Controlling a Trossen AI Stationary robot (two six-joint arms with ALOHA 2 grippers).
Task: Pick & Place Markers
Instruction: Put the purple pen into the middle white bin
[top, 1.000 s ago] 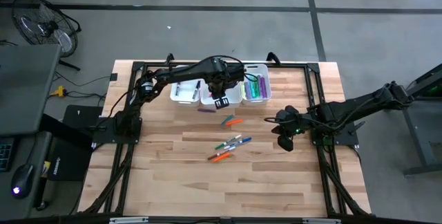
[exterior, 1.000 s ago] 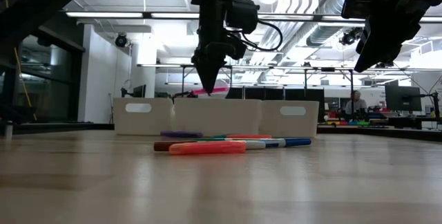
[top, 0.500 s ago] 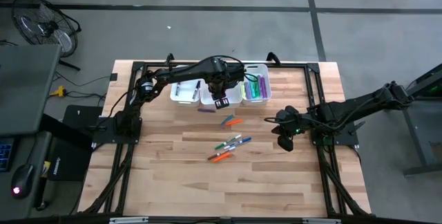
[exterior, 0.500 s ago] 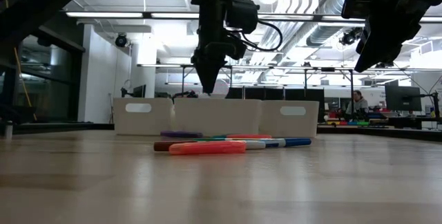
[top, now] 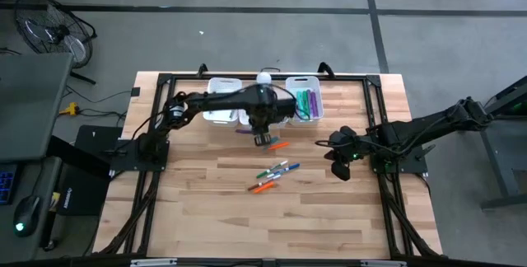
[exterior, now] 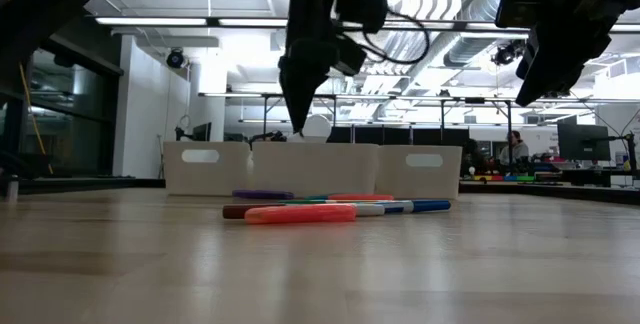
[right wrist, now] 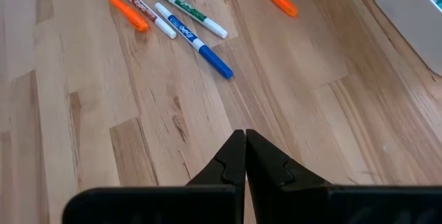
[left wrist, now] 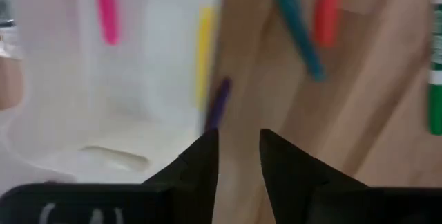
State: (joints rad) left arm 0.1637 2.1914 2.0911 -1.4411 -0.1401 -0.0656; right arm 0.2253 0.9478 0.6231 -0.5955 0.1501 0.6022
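While several markers [top: 305,102] already lie in the white bins [top: 306,80], about eight [top: 276,170] remain loose on the table [top: 206,217]. Left gripper [top: 263,141] hovers beside the bins, jaws parted and empty; right gripper [top: 338,172] waits closed.

Your left gripper [top: 263,140] is hanging fingers-down, slightly parted (nothing between them); your right gripper [top: 338,173] is waiting closed.
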